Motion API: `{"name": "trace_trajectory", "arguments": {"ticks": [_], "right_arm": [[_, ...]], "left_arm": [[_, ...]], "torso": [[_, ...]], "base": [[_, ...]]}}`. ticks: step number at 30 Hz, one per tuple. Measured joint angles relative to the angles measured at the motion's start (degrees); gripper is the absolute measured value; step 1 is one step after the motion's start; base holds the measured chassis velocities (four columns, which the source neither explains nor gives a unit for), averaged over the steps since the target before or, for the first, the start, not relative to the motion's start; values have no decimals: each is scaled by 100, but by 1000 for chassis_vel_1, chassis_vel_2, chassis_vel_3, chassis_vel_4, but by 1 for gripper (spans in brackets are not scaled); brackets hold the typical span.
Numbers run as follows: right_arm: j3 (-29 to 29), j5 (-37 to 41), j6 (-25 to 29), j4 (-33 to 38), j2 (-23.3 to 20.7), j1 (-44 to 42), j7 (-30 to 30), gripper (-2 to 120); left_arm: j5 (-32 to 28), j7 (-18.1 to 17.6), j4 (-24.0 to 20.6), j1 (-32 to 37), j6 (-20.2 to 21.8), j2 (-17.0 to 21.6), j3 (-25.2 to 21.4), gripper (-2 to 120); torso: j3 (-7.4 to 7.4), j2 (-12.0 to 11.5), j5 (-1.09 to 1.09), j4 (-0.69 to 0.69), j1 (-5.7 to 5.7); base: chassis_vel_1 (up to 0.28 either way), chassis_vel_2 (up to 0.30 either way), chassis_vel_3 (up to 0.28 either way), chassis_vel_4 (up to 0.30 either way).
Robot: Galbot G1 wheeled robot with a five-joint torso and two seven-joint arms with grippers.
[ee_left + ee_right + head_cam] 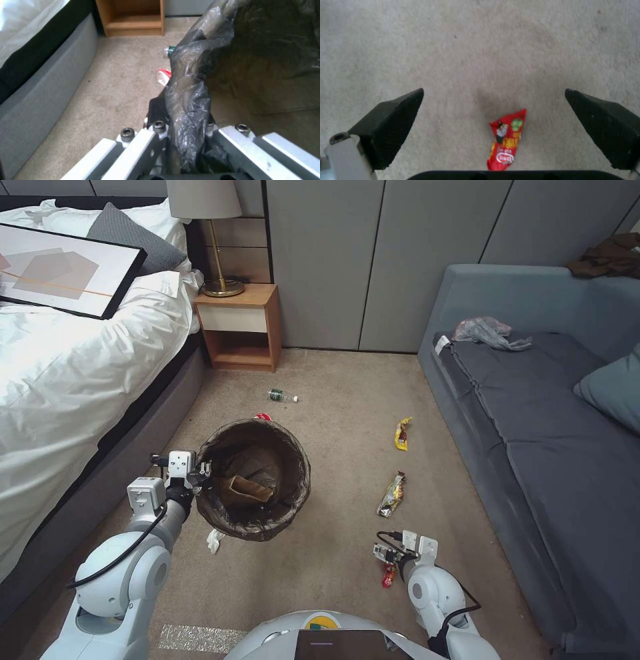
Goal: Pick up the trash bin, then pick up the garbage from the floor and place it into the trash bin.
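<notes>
The trash bin [255, 480] hangs from the left claw [200, 471] clamped on its rim — right claw [493, 110] spread wide over a red wrapper [505, 140].

Bare carpet [480, 50] lies open around the red wrapper [506, 140]; bed [73, 380] and sofa [533, 433] hem the sides — nightstand [240, 327] beyond.

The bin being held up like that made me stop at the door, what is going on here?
The robot is clearing litter off the bedroom carpet. Its left gripper is shut on the bag-lined rim of the trash bin, holding it beside the bed; a tan paper bag already lies inside. The right gripper hangs over a small red wrapper, jaws open on either side. Two yellow wrappers and a green-labelled bottle lie on the floor.
</notes>
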Motion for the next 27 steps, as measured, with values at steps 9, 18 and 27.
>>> {"name": "trace_trajectory", "arguments": {"ticks": [9, 18, 27], "right_arm": [[24, 1, 25, -110, 26, -10, -19, 100], [68, 0, 102, -316, 108, -60, -31, 100], [87, -105, 218, -630, 176, -92, -146, 100]], "left_arm": [[3, 2, 10, -6, -2, -12, 1, 0], [5, 10, 20, -12, -6, -5, -9, 0], [4, 16, 31, -26, -16, -8, -14, 0]], "torso": [[0, 0, 0, 0, 0], [0, 0, 0, 0, 0], [0, 0, 1, 0, 0]], "base": [[0, 0, 0, 0], [0, 0, 0, 0], [0, 0, 0, 0]]}}
